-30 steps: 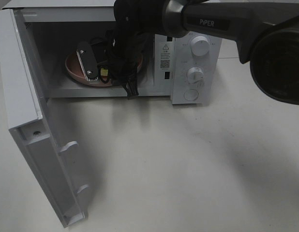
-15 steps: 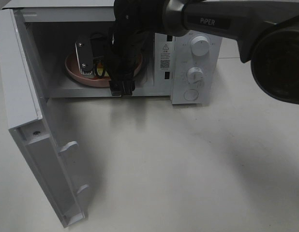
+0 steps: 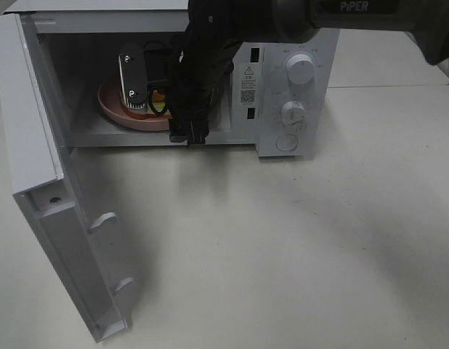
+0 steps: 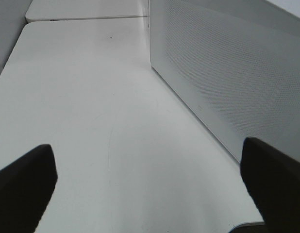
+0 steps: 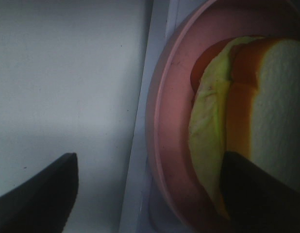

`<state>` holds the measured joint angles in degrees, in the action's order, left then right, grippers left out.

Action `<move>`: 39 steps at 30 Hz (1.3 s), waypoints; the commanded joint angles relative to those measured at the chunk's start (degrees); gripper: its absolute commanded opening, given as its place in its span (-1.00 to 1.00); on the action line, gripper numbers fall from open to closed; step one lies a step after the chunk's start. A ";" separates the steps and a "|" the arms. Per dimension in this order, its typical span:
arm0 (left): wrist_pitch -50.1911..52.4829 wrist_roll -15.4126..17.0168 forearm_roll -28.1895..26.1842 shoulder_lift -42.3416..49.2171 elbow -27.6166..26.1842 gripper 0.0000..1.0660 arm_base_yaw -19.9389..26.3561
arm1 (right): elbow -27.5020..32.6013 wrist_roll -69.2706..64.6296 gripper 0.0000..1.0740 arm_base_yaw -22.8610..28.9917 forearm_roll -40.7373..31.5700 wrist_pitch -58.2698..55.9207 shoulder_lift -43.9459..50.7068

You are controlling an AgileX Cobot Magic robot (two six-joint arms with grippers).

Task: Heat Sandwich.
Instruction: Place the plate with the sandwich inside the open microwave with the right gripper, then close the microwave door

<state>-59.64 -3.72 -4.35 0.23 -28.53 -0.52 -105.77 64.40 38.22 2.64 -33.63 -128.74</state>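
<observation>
The sandwich [image 5: 266,97], white bread with an orange crust and yellow-green filling, lies on a round pink plate [image 5: 172,121] inside the open microwave [image 3: 293,94]. In the exterior high view only a sliver of the sandwich [image 3: 158,102] shows behind my right gripper [image 3: 153,91], which reaches into the oven over the plate [image 3: 112,102]. The right gripper [image 5: 147,194] is open. The plate's rim runs between its fingers, one over the table in front of the oven, the other over the sandwich's edge. My left gripper [image 4: 150,189] is open over bare table beside the microwave's perforated wall [image 4: 227,73].
The microwave door [image 3: 35,145] is swung wide open towards the front left. Two knobs and a button sit on the control panel at the right. White table [image 3: 282,247] stretches in front of the oven.
The right gripper's jaws have spread apart, letting go of the plate. The wrist has turned and the arm has shifted slightly right. The plate and sandwich stay inside the microwave.
</observation>
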 commanded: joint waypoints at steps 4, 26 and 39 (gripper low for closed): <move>0.23 0.00 -0.17 1.49 0.17 0.83 0.11 | 6.19 -0.34 0.42 -0.11 -0.29 2.81 4.35; 0.23 0.00 -0.17 1.49 0.17 0.83 0.11 | 28.53 -8.94 0.52 -0.11 0.23 9.11 20.00; 0.23 0.00 -0.17 1.49 0.17 0.83 0.11 | 40.11 -17.25 0.47 -0.11 0.11 8.88 30.14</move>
<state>-59.64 -3.72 -4.35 0.23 -28.53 -0.52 -66.98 48.99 38.22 2.92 -24.47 -100.21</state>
